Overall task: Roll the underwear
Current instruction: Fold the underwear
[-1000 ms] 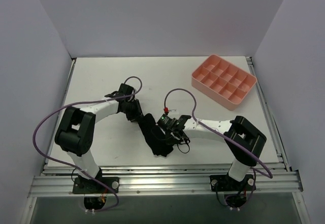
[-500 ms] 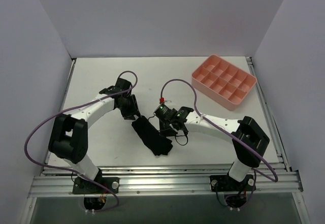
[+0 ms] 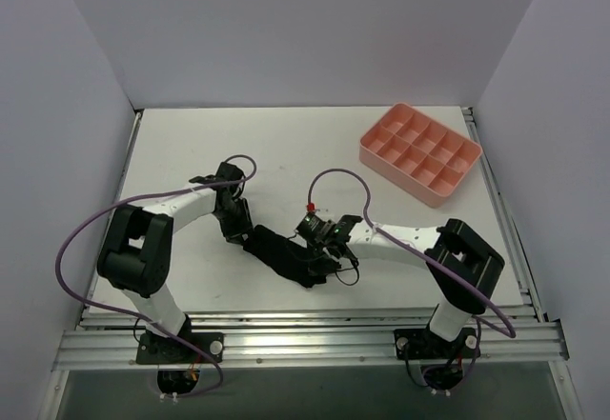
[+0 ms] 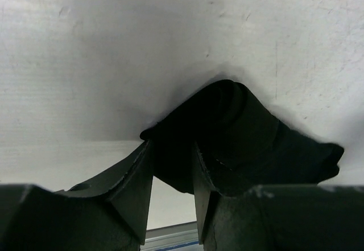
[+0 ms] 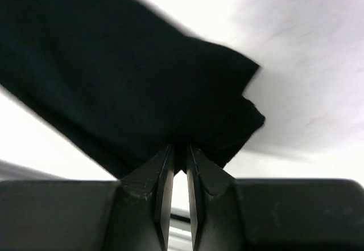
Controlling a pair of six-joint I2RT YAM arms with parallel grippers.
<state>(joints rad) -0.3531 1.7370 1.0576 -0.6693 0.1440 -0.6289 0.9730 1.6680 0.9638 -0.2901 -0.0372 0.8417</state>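
Watching from above the rig: the underwear (image 3: 281,256) is lying on the table (image 3: 181,144), well apart from the pink tray (image 3: 410,180), off toward the arm bases on the tray's left-arm side. It is sitting as a narrow, bunched strip, its long axis running crosswise to the line back toward the tray.

The right gripper (image 5: 179,147) is working at the strip's tray-side edge. Its fingers are pressing almost together and pinching a thin fold of the black cloth.

The left gripper (image 4: 171,148) is sitting at the end farthest from the tray. Its jaws are standing partly apart with a lump of fabric lying between them. Whether they are squeezing it, I cannot tell.

Judgement: the rolling is looking only partway done, since the strip is lying loose. The cloth is stretching from the left gripper toward the right one, so the roll is needing to travel along that axis. The left arm is sitting nearer the free end for starting it.
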